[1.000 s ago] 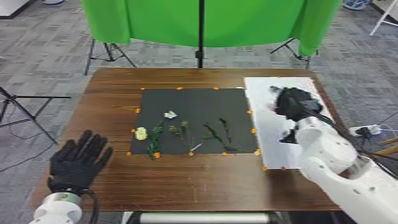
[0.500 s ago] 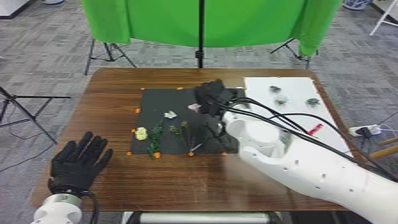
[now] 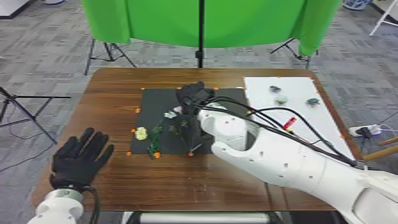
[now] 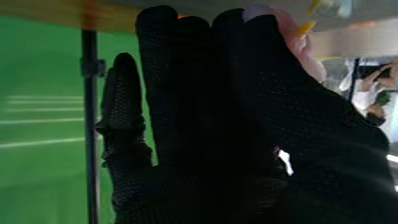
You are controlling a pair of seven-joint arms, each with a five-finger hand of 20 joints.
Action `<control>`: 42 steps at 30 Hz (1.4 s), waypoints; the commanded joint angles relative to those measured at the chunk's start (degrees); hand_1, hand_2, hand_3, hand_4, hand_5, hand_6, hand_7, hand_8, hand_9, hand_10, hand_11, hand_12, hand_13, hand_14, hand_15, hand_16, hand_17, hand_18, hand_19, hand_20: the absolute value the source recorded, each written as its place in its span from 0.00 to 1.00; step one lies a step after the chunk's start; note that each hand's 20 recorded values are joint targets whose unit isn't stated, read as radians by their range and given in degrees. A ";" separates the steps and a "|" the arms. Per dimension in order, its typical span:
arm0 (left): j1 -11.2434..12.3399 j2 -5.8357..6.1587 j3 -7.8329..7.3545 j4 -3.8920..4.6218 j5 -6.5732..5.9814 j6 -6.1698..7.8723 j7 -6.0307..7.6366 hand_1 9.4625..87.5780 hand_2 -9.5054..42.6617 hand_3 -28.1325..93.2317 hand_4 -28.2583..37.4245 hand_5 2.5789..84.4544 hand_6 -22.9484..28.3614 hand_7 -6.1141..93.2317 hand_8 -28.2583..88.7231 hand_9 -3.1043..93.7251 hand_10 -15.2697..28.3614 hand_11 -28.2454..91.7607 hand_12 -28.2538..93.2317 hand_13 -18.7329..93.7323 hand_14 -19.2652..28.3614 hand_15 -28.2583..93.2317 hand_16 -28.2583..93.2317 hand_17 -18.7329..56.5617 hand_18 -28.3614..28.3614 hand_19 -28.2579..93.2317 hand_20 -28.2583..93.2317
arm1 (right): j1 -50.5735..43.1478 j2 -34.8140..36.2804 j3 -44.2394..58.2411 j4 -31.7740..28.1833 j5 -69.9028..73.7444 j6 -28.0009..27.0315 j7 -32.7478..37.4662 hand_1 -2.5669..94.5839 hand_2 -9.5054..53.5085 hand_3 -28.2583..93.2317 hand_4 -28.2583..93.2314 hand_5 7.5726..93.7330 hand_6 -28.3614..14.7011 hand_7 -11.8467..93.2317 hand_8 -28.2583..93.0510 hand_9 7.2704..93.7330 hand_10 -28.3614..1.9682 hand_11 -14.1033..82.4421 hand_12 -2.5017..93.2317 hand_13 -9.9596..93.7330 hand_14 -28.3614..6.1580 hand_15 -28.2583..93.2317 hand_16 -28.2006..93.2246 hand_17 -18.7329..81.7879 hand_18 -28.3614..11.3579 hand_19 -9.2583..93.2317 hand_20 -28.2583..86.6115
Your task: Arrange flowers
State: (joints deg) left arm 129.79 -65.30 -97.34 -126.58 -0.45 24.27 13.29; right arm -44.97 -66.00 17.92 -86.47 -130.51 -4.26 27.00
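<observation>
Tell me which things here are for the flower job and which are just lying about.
For the job:
pink flower, pinched in the right hand
white flower
yellow flower
green stems
dark mat
probably the small plants on the white sheet

Apparently just around:
green cloth
black pole

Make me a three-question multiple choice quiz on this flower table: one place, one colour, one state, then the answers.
1. Where is the yellow flower?
A) On the floor
B) On the dark mat
C) On the white sheet

2. What colour are the petals at the right hand?
A) Pink
B) Blue
C) Orange

3. How are the left hand's fingers?
A) Curled into a fist
B) Round a stem
C) Straight and spread

1 B: it lies near the mat's left edge.
2 A: pink shows beside the black glove.
3 C: the fingers fan out, holding nothing.
</observation>
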 commanded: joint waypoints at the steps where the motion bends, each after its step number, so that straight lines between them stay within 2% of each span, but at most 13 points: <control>1: 1.10 -0.35 -0.46 -0.28 -1.05 1.06 -0.39 0.27 0.54 0.86 0.07 0.61 0.64 0.28 0.16 0.49 0.73 0.46 0.34 0.44 0.73 0.59 0.17 0.19 0.73 0.50 0.36 | -0.75 0.91 -1.93 -3.16 -1.48 -1.12 3.53 0.65 0.02 0.78 0.00 0.78 0.62 0.32 0.25 0.78 0.53 0.25 0.27 0.73 0.53 0.48 0.49 0.44 0.16 0.83 0.52; 7: 1.22 -0.38 -0.81 -0.26 -1.61 1.68 -0.03 0.27 0.54 0.86 0.07 0.62 0.64 0.28 0.16 0.49 0.73 0.46 0.34 0.44 0.73 0.59 0.17 0.19 0.73 0.50 0.36 | -1.28 0.77 -1.39 -3.41 -0.48 -0.72 4.10 0.65 0.00 0.79 0.00 0.76 0.61 0.30 0.24 0.75 0.52 0.26 0.25 0.72 0.53 0.48 0.49 0.44 0.15 0.83 0.52; 11: 0.76 -0.25 -0.43 -0.12 -1.63 1.82 -0.15 0.27 0.54 0.86 0.07 0.62 0.64 0.28 0.16 0.49 0.73 0.46 0.34 0.45 0.73 0.59 0.17 0.19 0.73 0.50 0.36 | -1.72 0.38 -0.68 -3.37 0.19 -0.37 4.56 0.63 0.00 0.81 0.00 0.70 0.61 0.27 0.22 0.73 0.49 0.28 0.22 0.72 0.53 0.48 0.48 0.44 0.15 0.83 0.51; 16: 0.91 -0.39 -0.41 -0.16 -1.46 1.64 -0.14 0.28 0.54 0.86 0.07 0.62 0.64 0.28 0.16 0.49 0.73 0.46 0.34 0.45 0.73 0.59 0.17 0.19 0.73 0.50 0.36 | -2.36 0.56 0.22 -3.81 0.77 -0.60 4.52 0.63 0.00 0.81 0.00 0.68 0.60 0.26 0.20 0.73 0.48 0.29 0.21 0.72 0.53 0.49 0.48 0.44 0.15 0.83 0.51; 18: 0.11 -0.42 -0.18 0.24 -1.35 2.00 -0.33 0.28 0.54 0.86 0.07 0.62 0.64 0.29 0.16 0.49 0.73 0.46 0.34 0.45 0.73 0.59 0.17 0.19 0.73 0.50 0.36 | -3.23 0.33 2.21 -3.32 0.81 -0.89 4.00 0.63 0.00 0.82 0.00 0.68 0.60 0.26 0.20 0.72 0.47 0.29 0.21 0.72 0.53 0.49 0.48 0.44 0.14 0.83 0.51; 20: 0.22 -0.63 -0.17 0.25 -1.34 1.82 -0.20 0.28 0.54 0.86 0.07 0.62 0.64 0.29 0.16 0.49 0.73 0.46 0.34 0.44 0.73 0.59 0.17 0.19 0.73 0.50 0.36 | -4.65 0.54 5.19 -3.45 1.18 -0.61 4.02 0.62 0.00 0.82 0.00 0.67 0.60 0.25 0.19 0.72 0.46 0.30 0.20 0.72 0.53 0.49 0.48 0.44 0.14 0.83 0.51; 22: 0.07 -0.80 -0.14 0.37 -1.37 1.74 -0.31 0.28 0.54 0.86 0.07 0.62 0.64 0.29 0.16 0.49 0.73 0.46 0.34 0.44 0.73 0.59 0.17 0.19 0.73 0.50 0.36 | -6.20 1.87 8.53 -5.12 2.10 -0.29 4.93 0.61 0.00 0.82 0.00 0.65 0.60 0.26 0.14 0.70 0.45 0.30 0.19 0.72 0.53 0.49 0.47 0.44 0.14 0.84 0.50; 25: 0.60 -0.94 -0.44 0.13 -1.11 1.35 -0.32 0.28 0.54 0.86 0.07 0.62 0.64 0.29 0.16 0.49 0.73 0.46 0.34 0.44 0.73 0.59 0.17 0.19 0.73 0.50 0.36 | -9.56 5.13 15.24 -9.14 3.31 -1.30 6.76 0.59 0.00 0.84 0.00 0.64 0.59 0.26 0.14 0.69 0.44 0.30 0.18 0.71 0.50 0.50 0.45 0.44 0.14 0.83 0.49; 31: 1.61 -1.34 -1.08 -0.37 -0.98 0.87 0.21 0.28 0.54 0.86 0.07 0.62 0.64 0.29 0.16 0.49 0.73 0.46 0.34 0.44 0.73 0.59 0.17 0.19 0.73 0.50 0.36 | -16.19 14.17 27.43 -14.26 4.42 2.28 12.06 0.57 0.00 0.86 0.00 0.65 0.58 0.25 0.14 0.66 0.42 0.28 0.17 0.68 0.44 0.48 0.39 0.44 0.15 0.81 0.46; 35: 2.31 -1.09 -1.44 -0.61 -0.95 0.65 0.69 0.28 0.54 0.86 0.07 0.62 0.64 0.29 0.16 0.49 0.73 0.46 0.34 0.44 0.73 0.59 0.17 0.19 0.73 0.50 0.36 | -19.12 18.26 33.24 -11.26 3.93 2.37 14.38 0.54 0.00 0.87 0.00 0.62 0.55 0.24 0.14 0.57 0.37 0.26 0.16 0.58 0.36 0.44 0.36 0.42 0.16 0.78 0.43; 39: 3.36 -0.91 -2.05 -0.93 -1.41 0.84 1.17 0.28 0.54 0.86 0.07 0.62 0.64 0.28 0.16 0.49 0.73 0.46 0.34 0.44 0.73 0.59 0.17 0.19 0.73 0.50 0.36 | -21.14 19.89 35.46 -8.21 4.90 1.51 14.25 0.58 0.00 0.87 0.00 0.61 0.57 0.24 0.14 0.54 0.44 0.25 0.15 0.57 0.38 0.42 0.35 0.43 0.16 0.79 0.43; 42: 3.34 -0.86 -2.16 -1.00 -1.14 0.72 1.10 0.28 0.54 0.86 0.07 0.62 0.64 0.28 0.16 0.49 0.73 0.46 0.34 0.44 0.73 0.59 0.17 0.19 0.73 0.50 0.36 | -22.10 20.29 35.82 -7.12 4.14 1.77 13.50 0.58 0.00 0.87 0.00 0.59 0.58 0.25 0.14 0.53 0.47 0.25 0.15 0.56 0.39 0.41 0.35 0.43 0.15 0.79 0.43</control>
State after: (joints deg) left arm 131.44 -66.03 -98.96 -127.28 -1.49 25.22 14.14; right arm -64.45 -50.45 52.27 -97.85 -125.31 -2.76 39.15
